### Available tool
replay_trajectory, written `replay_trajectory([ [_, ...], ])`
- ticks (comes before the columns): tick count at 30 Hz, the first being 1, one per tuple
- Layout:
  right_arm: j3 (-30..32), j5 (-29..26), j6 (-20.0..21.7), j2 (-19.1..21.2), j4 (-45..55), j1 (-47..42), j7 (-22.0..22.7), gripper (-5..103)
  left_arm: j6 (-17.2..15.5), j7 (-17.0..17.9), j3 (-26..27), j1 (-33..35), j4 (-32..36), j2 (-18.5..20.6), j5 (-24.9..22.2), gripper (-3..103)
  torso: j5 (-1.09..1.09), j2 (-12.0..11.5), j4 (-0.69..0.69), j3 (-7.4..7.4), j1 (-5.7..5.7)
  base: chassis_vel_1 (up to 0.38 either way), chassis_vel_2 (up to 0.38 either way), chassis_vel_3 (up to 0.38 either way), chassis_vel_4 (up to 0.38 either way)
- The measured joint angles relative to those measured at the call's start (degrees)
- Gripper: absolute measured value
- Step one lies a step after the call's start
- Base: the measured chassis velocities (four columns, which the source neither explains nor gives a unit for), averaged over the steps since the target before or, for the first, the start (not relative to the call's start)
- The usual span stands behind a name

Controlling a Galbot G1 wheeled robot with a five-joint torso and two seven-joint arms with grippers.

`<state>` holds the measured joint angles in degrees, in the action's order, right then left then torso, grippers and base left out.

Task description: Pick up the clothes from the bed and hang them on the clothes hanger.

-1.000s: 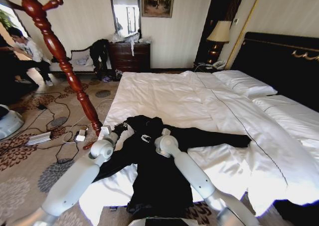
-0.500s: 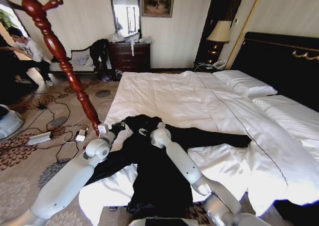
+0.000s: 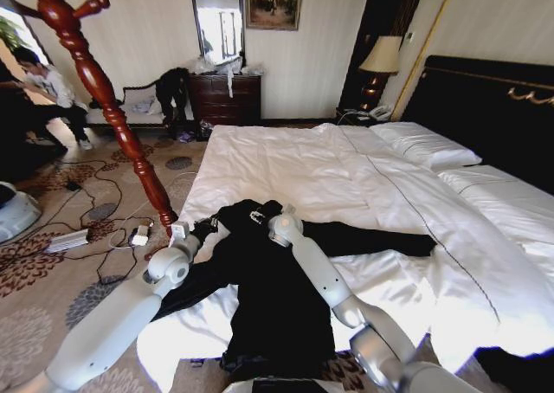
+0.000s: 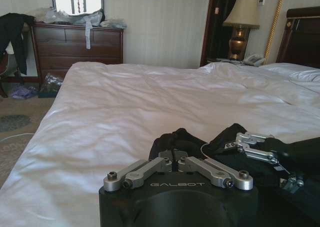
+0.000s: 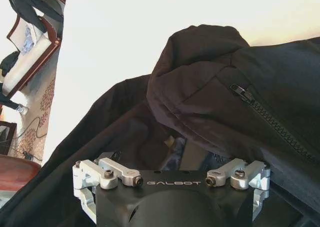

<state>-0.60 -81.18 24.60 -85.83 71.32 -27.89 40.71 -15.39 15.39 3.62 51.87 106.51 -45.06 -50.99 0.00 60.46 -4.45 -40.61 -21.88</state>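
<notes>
The clothes (image 3: pixel 268 298), a long black coat, lie spread over the near corner of the white bed (image 3: pixel 286 164), sleeves out to both sides. My left gripper (image 3: pixel 204 228) is at the coat's left shoulder; in the left wrist view the left gripper (image 4: pixel 177 154) is shut, with a bunched fold of the coat (image 4: pixel 175 137) right at its tips. My right gripper (image 3: pixel 258 216) is at the collar; the right wrist view shows it (image 5: pixel 170 159) open over the zipped collar fabric (image 5: pixel 210 77). The red-brown clothes hanger (image 3: pixel 95 81) stands on the carpet to the left.
Cables and a power strip (image 3: pixel 69 240) lie on the patterned carpet beside the stand's foot. A dark dresser (image 3: pixel 227 99) stands at the far wall, a lamp (image 3: pixel 379 60) beside the black headboard (image 3: pixel 485 107). White pillows (image 3: pixel 428 146) lie at the right.
My right arm has reached farther up the coat, its gripper now at the collar. The left gripper has edged slightly along the coat's left shoulder.
</notes>
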Motion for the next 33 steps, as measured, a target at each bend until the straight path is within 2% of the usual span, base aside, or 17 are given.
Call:
replay_trajectory([
  [6, 0.19, 1.2, -0.42, -0.35, -1.67, 0.66, -1.58, 100, -0.54, -0.2, -0.78, 0.33, 0.13, 2.22, 0.72, 0, 0.0, 0.0, -0.02, 0.0, 0.0, 0.0, 0.0, 0.0, 0.0],
  [9, 0.6, 1.66, -0.66, -0.21, -2.4, 1.57, -2.46, 100, -0.72, -1.35, -2.23, 1.1, -0.55, 4.38, 3.01, 0, 0.0, 0.0, 0.0, 0.0, 0.0, 0.0, 0.0, 0.0, 0.0],
  [14, 1.21, 1.75, -0.94, 0.61, -2.43, 2.17, -2.99, 100, -0.73, -2.2, -3.63, 1.97, -2.46, 5.45, 6.73, 0, 0.0, 0.0, -0.02, 0.0, 0.0, 0.0, 0.0, 0.0, 0.0],
  [18, 1.27, 2.27, -1.19, 1.14, -2.33, 2.12, -3.54, 100, -0.74, -2.43, -4.06, 2.8, -2.47, 6.23, 7.68, 0, -0.01, 0.0, -0.02, 0.0, 0.0, 0.0, 0.0, 0.0, 0.0],
  [26, 1.09, 3.98, -1.74, 1.37, -2.25, 0.75, -4.63, 100, -0.48, -1.99, -3.28, 4.38, -0.79, 8.27, 8.56, 0, -0.01, 0.0, 0.0, 0.0, 0.0, 0.0, 0.0, 0.0, 0.0],
  [31, -1.74, 3.55, -1.45, 3.19, 2.42, -2.23, -4.47, 100, -0.83, -1.02, -1.15, 3.37, -1.2, 8.26, 7.09, 0, 0.0, 0.0, -0.05, 0.0, 0.0, 0.0, 0.0, 0.0, 0.0],
  [33, -3.42, 3.51, -1.23, 3.09, 3.29, -3.31, -4.4, 100, -1.49, -0.91, -1.02, 2.98, -1.54, 8.58, 7.42, 0, 0.0, 0.0, -0.02, 0.0, 0.0, 0.0, 0.0, 0.0, 0.0],
])
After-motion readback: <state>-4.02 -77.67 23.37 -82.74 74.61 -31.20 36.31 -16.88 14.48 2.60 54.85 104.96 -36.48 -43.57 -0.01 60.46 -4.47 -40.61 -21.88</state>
